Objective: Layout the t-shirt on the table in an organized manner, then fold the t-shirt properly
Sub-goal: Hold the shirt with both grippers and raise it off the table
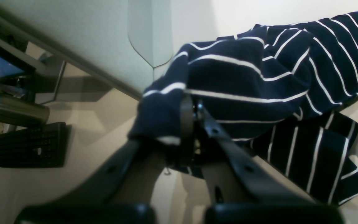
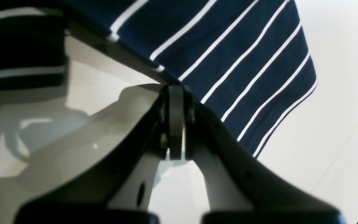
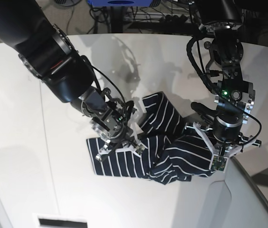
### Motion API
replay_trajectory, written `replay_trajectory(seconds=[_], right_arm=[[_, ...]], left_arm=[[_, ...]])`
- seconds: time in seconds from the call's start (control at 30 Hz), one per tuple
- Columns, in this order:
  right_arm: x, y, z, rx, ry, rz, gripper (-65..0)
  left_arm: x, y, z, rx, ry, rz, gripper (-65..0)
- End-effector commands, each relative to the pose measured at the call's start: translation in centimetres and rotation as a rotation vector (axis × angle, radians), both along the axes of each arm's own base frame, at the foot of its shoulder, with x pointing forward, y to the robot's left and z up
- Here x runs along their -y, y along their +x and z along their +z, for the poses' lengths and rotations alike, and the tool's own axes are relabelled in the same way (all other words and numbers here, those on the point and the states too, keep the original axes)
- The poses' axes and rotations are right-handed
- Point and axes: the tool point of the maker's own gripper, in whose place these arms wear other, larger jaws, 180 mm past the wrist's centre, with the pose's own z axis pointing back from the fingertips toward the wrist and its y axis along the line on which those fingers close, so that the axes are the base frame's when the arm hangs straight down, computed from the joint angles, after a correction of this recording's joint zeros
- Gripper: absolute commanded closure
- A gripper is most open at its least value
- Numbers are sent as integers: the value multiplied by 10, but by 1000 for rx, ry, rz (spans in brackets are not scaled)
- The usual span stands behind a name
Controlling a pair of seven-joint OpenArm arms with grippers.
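The navy t-shirt [image 3: 155, 147] with thin white stripes lies crumpled in the middle of the white table [image 3: 29, 118]. One part lies flat at the front left, and a bunch is raised at the right. My left gripper [image 1: 191, 109] is shut on a fold of the t-shirt [image 1: 244, 81] and holds it up off the table; in the base view this left gripper [image 3: 201, 147] is at the shirt's right side. The right gripper [image 2: 176, 88] is shut, its tips pinching the hem of the t-shirt [image 2: 235, 56]. In the base view the right gripper [image 3: 129, 142] is low over the flat part.
A black keyboard [image 1: 31, 144] and a metal cylinder [image 1: 14, 110] sit below, beyond the table's edge, in the left wrist view. A thin seam [image 1: 149, 63] runs across the tabletop. Cables [image 3: 138, 19] lie behind the table's far edge.
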Motion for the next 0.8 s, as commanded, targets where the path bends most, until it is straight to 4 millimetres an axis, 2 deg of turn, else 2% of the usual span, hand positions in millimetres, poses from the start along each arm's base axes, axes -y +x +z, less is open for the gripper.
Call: replay_trajectory(seconds=[0.0,0.07,0.17,0.43,0.53,0.6,0.67,0.77], right_arm=[[-10,16,19,52,24,5,-2],[-10,9,15,34,17,-2,-2],[-18,-1,21,31,35,-10,-2],[-30,-24,55,48,85,-44,-2],[-21,-30,63,41,69,-71,-2],[-19,-37,60,21,62,-83,-2],[-3,-43,53,3,29,-100,-2],[10,-62,39,-44,-2,-119,-2]], left_arm=[[0,6,16,54,4,-4,0],[0,7,16,56,4,-4,0],[0,7,16,54,4,-4,0],[0,7,16,54,4,-4,0],[0,7,16,56,4,-4,0],[0,7,16,56,4,-4,0],[0,7,16,56,4,-4,0],[2,7,16,55,4,-9,0]])
